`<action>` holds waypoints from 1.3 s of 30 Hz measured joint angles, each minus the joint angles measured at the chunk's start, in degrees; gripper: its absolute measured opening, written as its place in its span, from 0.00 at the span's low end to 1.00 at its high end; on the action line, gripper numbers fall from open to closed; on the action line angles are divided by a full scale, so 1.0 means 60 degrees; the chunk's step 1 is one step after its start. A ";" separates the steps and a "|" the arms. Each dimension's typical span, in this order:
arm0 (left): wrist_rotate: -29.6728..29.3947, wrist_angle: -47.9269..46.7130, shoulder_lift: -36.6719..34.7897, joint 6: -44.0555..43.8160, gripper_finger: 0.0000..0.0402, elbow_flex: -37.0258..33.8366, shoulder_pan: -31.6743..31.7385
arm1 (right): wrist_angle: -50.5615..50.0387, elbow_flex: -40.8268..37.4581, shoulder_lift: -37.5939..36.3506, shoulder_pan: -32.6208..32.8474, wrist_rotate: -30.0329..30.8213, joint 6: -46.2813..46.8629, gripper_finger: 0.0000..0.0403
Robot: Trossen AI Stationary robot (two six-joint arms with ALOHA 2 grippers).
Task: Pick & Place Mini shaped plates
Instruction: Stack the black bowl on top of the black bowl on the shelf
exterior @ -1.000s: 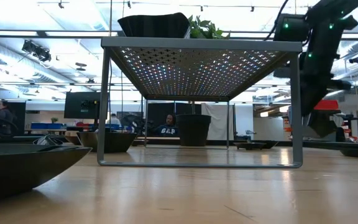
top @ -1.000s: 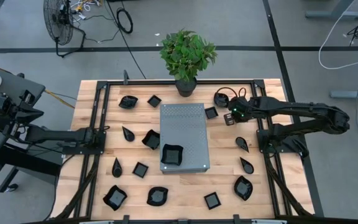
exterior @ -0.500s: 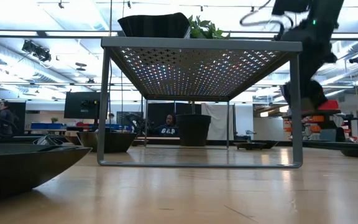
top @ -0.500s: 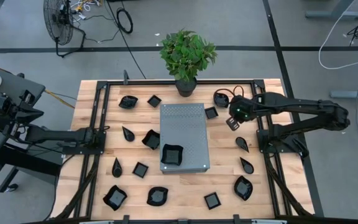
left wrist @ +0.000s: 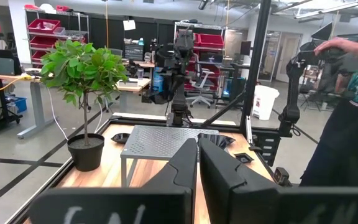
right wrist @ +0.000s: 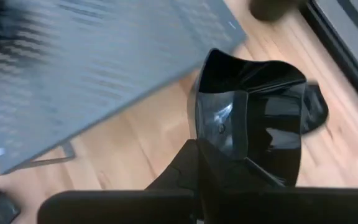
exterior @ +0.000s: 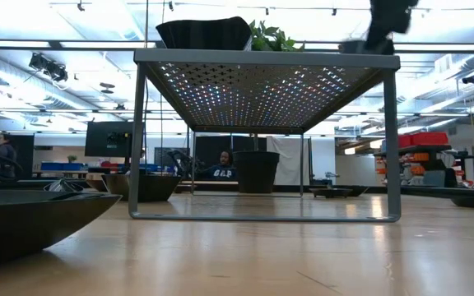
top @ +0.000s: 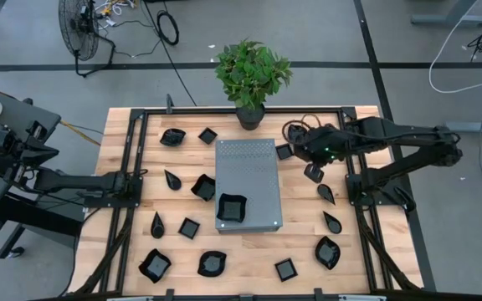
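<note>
Slab (top: 248, 184) carries one black dish (top: 231, 208); right end effector (right wrist: 194, 158) grips another (right wrist: 253, 124).

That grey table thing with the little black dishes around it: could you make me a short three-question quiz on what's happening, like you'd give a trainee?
1. True or false: the right gripper holds a glossy black square plate.
2. What already sits on the grey perforated stand?
A. a potted plant
B. one black plate
C. nothing
3. Where is the left arm's gripper: working over the stand, or waiting at the table's left side?

Key
1. True. The wrist view shows the fingers shut on the plate's rim, lifted off the wood beside the stand.
2. B. A black plate rests at the stand's near end.
3. Waiting at the left side, shut and empty.
</note>
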 joint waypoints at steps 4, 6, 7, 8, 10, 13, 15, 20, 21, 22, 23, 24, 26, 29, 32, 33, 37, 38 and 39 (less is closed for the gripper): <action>0.0000 0.0004 0.0000 -0.0001 0.06 -0.0004 0.0001 | -0.0002 0.0982 0.0684 0.0487 -0.0078 -0.0916 0.00; 0.0000 0.0000 0.0000 0.0006 0.06 -0.0004 0.0001 | -0.0011 0.1465 0.1043 0.0734 -0.0089 -0.1491 0.00; 0.0000 0.0000 0.0000 0.0002 0.06 -0.0002 -0.0001 | 0.0000 0.1704 0.1234 0.0863 -0.0086 -0.1782 0.00; 0.0000 0.0004 0.0000 -0.0001 0.06 0.0000 -0.0001 | -0.0003 0.1943 0.1413 0.0983 -0.0086 -0.2084 0.00; 0.0000 0.0002 0.0004 0.0004 0.06 -0.0004 0.0001 | -0.0005 0.2410 0.1796 0.1222 -0.0086 -0.2655 0.00; 0.0000 0.0004 0.0000 0.0002 0.06 -0.0004 -0.0002 | -0.0011 0.3109 0.2347 0.1575 -0.0198 -0.3495 0.00; 0.0000 0.0004 0.0000 0.0002 0.06 0.0000 0.0001 | 0.0000 0.3545 0.2699 0.1783 -0.0404 -0.3991 0.00; 0.0000 0.0004 0.0000 -0.0001 0.06 -0.0001 0.0001 | 0.0038 0.4407 0.3441 0.2271 -0.0962 -0.5678 0.00; 0.0000 0.0001 0.0000 0.0000 0.06 -0.0002 -0.0001 | 0.0082 0.4508 0.3545 0.2377 -0.1029 -0.6057 0.00; 0.0000 0.0001 0.0000 0.0006 0.06 -0.0001 0.0001 | 0.0117 0.4596 0.3655 0.2486 -0.1057 -0.6441 0.00; 0.0000 0.0000 0.0000 0.0002 0.06 0.0000 -0.0002 | 0.0167 0.4657 0.3745 0.2585 -0.1073 -0.6811 0.00; 0.0000 0.0000 0.0000 -0.0001 0.06 -0.0004 0.0001 | 0.0227 0.4697 0.3822 0.2688 -0.1073 -0.7280 0.00; 0.0000 0.0001 0.0000 0.0002 0.06 -0.0003 0.0001 | 0.0360 0.4716 0.3936 0.2879 -0.1076 -0.8387 0.00; 0.0000 0.0004 0.0000 0.0000 0.06 0.0000 0.0001 | 0.0487 0.4720 0.4051 0.3145 -0.1062 -1.0330 0.00; 0.0000 0.0004 0.0001 0.0002 0.06 0.0000 0.0001 | 0.0523 0.4720 0.4132 0.3357 -0.1047 -1.2398 0.00; 0.0000 0.0003 0.0000 -0.0001 0.06 -0.0004 0.0001 | 0.0560 0.4720 0.4163 0.3398 -0.1051 -1.3034 0.00; 0.0000 0.0001 0.0000 0.0000 0.06 -0.0004 0.0001 | 0.0797 0.4724 0.4329 0.3482 -0.1051 -1.4471 0.00; 0.0000 0.0000 0.0001 0.0002 0.06 -0.0004 0.0000 | 0.0876 0.4724 0.4362 0.3479 -0.1051 -1.4586 0.00; 0.0000 0.0004 0.0000 0.0004 0.06 0.0000 0.0001 | 0.0896 0.4724 0.4420 0.3475 -0.1054 -1.4685 0.00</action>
